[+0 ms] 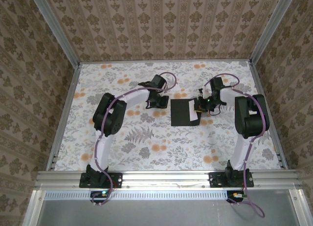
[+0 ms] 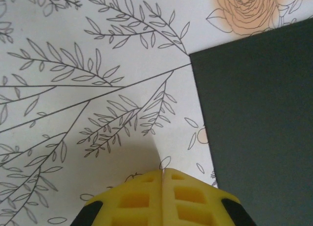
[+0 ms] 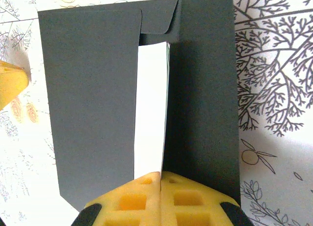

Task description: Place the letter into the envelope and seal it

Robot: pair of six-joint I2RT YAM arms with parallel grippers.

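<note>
The right hand [image 3: 160, 181] is clenched, fingertips pressed together over the right part of the envelope [image 3: 88, 89]. There a white strip of the letter [image 3: 150, 108] shows between pocket and flap [image 3: 205, 89]. The left hand [image 2: 161, 176] is clenched on nothing, over the floral desk [image 2: 73, 113] just beside the envelope
</note>
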